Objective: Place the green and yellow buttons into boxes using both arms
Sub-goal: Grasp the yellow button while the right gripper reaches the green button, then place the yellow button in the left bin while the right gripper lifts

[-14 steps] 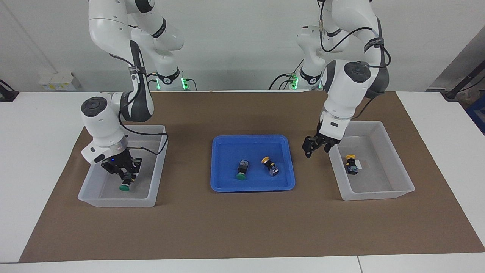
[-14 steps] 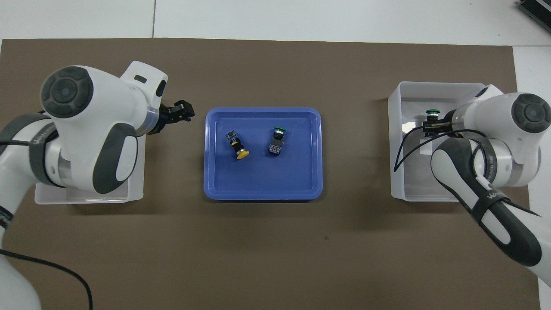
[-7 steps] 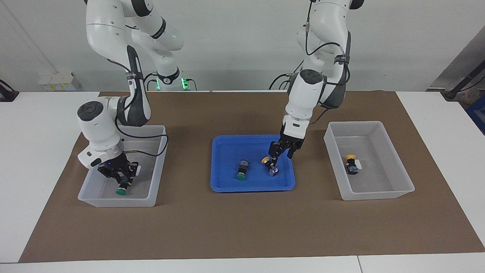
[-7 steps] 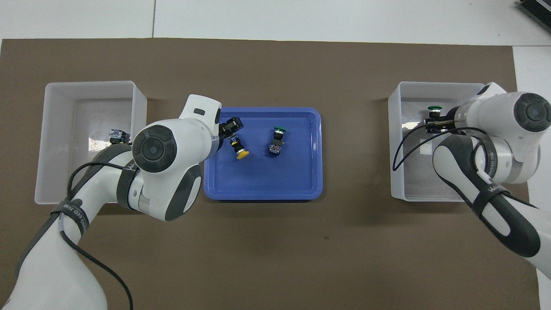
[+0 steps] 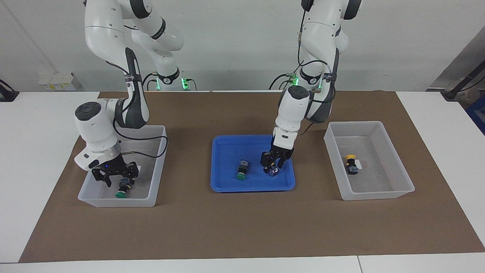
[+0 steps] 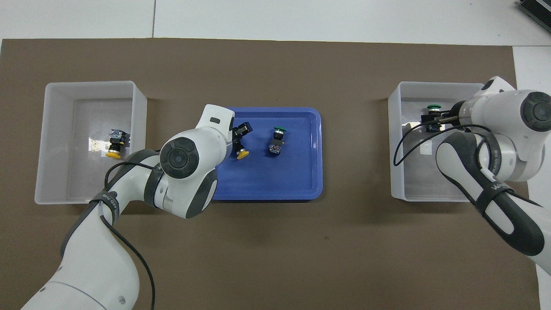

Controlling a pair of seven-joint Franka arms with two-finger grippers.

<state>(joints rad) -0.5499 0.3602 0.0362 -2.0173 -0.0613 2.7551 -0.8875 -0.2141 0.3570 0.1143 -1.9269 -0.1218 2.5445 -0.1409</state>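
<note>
My left gripper (image 5: 273, 166) is down in the blue tray (image 5: 227, 182), open, with its fingers on either side of a yellow button (image 6: 241, 153); in the facing view only that button's metallic end (image 5: 273, 171) shows. A green button (image 5: 241, 170) lies beside it in the tray. My right gripper (image 5: 116, 177) is open, low in the box (image 5: 161, 151) at the right arm's end, just above a green button (image 5: 122, 190) lying there. A second yellow button (image 5: 351, 164) lies in the box (image 5: 399, 163) at the left arm's end.
Both boxes and the blue tray (image 6: 301, 185) stand in a row on a brown mat (image 5: 242, 227) on the white table. The left arm's wrist hangs over the tray's edge (image 6: 185, 172). A black cable loops over the right arm's box (image 6: 402, 146).
My left gripper swung from beside its box to the tray and dropped around the yellow button. My right gripper held the green button down in its box and opened off it.
</note>
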